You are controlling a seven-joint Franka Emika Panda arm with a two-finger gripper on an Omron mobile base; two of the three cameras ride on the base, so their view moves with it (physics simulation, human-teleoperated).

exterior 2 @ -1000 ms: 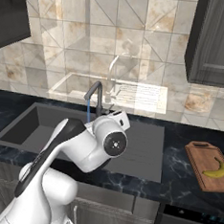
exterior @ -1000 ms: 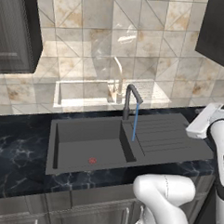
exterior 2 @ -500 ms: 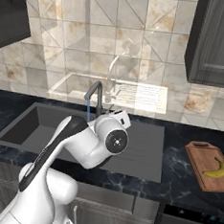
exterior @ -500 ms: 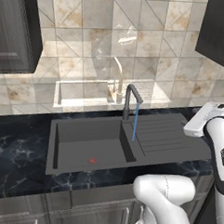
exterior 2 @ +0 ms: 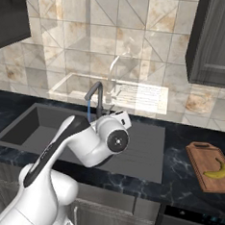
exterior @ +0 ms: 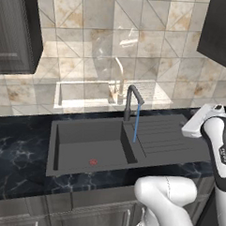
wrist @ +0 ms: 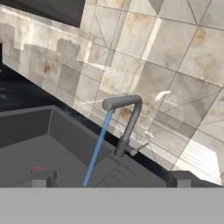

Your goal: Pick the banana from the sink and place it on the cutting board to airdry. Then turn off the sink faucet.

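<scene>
One step is judged done: the banana is laid on the cutting board, right of the sink. The sink faucet is faced by the released, empty end effector, water running.

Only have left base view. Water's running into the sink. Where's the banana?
Observer: Right base view has the banana lying flat on the cutting board, on the counter right of the sink.
Operator: Any handle on the faucet?
Observer: Hand view shows a small lever sticking out at the base of the sink faucet, on the side away from the water stream.
Operator: Pincer state?
Observer: In the hand view the pincer is open, tips far apart, nothing between them.
</scene>
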